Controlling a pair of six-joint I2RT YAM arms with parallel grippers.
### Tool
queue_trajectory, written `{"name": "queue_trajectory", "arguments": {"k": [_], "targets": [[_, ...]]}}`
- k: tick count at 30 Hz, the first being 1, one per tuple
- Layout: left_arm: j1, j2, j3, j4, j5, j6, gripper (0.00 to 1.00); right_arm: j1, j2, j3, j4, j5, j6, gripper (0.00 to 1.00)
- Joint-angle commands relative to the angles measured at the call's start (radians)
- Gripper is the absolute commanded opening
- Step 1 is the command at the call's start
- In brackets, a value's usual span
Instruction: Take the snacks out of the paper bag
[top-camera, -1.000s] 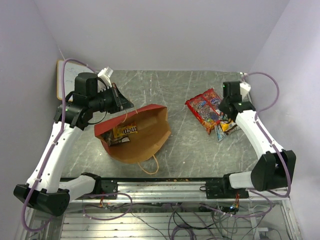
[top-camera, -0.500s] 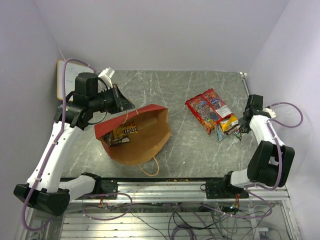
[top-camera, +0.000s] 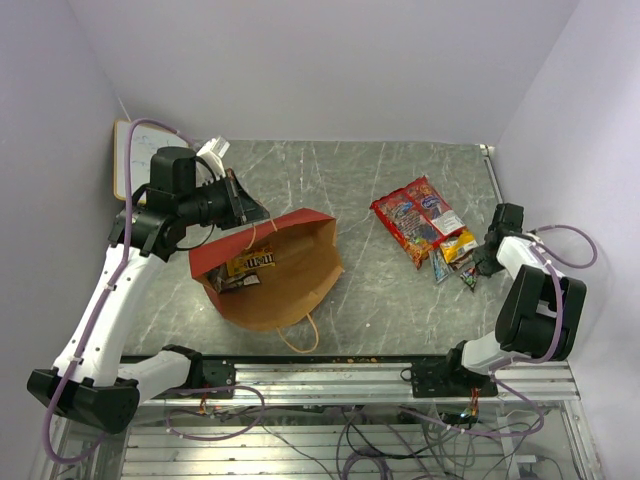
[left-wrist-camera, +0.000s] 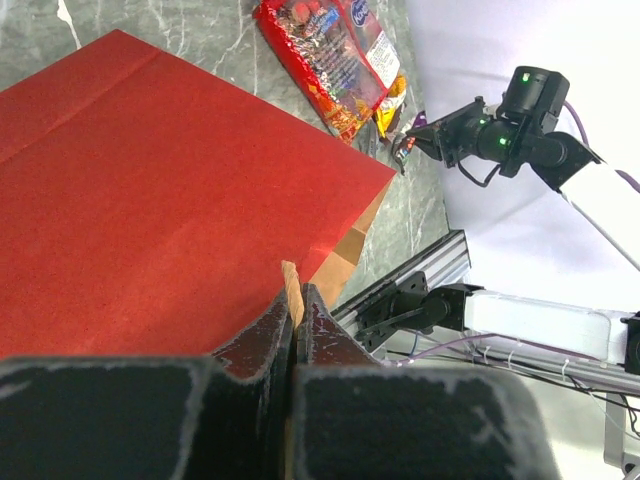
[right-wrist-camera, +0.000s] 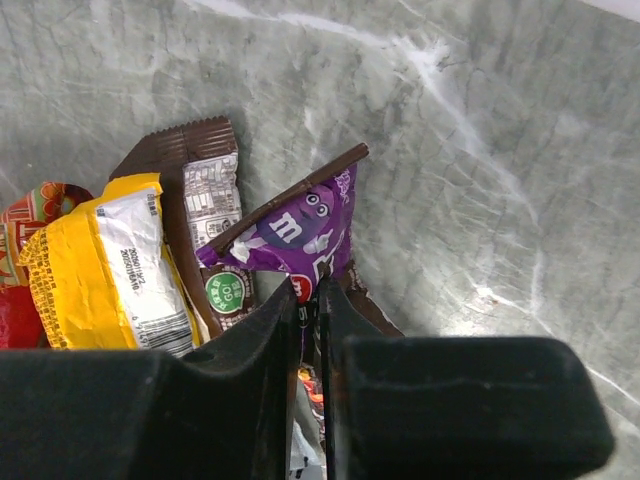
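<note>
Kraft-brown inside and red outside, the large paper shopping bag (top-camera: 300, 275) rests on the grey marbled table (top-camera: 380, 300) with its mouth gaping toward the overhead camera. Its upper handle is pinched by the left end effector (left-wrist-camera: 297, 300), whose jaws are closed to a sliver on the paper handle, so the mouth is held open. Two packets are seen inside: a yellow-brown candy pack (top-camera: 252, 260) and a darker pack (top-camera: 230, 283) just beside it. The task is therefore judged partly done.

On the right side of the table, two large red glossy crisp bags (top-camera: 410, 215) lie side by side, with a small yellow packet (right-wrist-camera: 95, 255) and a brown packet (right-wrist-camera: 195, 160) at their near end. The right end effector (right-wrist-camera: 308, 300) is almost fully closed. The lower edge of a small purple candy packet (right-wrist-camera: 300, 230) appears to be clamped in it, and the packet is tilted up against the brown packet.

Hazards:

1. Only a thin paper handle is gripped on the left. If it tears or slips, the mouth may collapse over the packs inside.
2. The purple candy packet is held by its margin only. Glossy film may slide out under a quick move.
3. If that packet is dragged rather than lifted, neighbouring packets may be pushed toward the table's right edge.
4. The other thin twisted paper handle (top-camera: 300, 335) lies at the mouth and may be snagged on entry.
</note>
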Motion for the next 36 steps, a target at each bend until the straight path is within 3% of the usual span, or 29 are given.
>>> {"name": "queue_trajectory", "arguments": {"k": [1,5,8,13,17,22,36], "targets": [[0.004,-0.017,0.006,0.0,0.014,0.002,0.07,-0.011,-0.008,-0.029,0.075,-0.05,0.054,0.15],[0.004,-0.018,0.017,-0.012,0.015,0.009,0.07,-0.011,-0.031,-0.048,0.085,-0.073,0.048,0.26],[0.004,-0.021,0.019,-0.023,0.011,0.017,0.07,-0.011,-0.068,-0.053,0.08,-0.091,0.038,0.45],[0.004,-0.032,-0.008,-0.003,0.029,0.003,0.07,-0.011,-0.15,-0.006,0.023,-0.069,-0.01,0.56],[0.004,-0.033,-0.013,0.005,0.033,-0.006,0.07,-0.003,-0.198,0.051,-0.01,-0.095,-0.089,0.58],[0.004,-0.04,-0.02,0.016,0.024,-0.022,0.07,0.09,-0.236,0.098,0.043,-0.188,-0.245,0.58],[0.004,-0.031,0.014,-0.038,-0.033,-0.025,0.07,0.597,-0.179,0.35,0.114,-0.35,-0.429,0.59]]}}
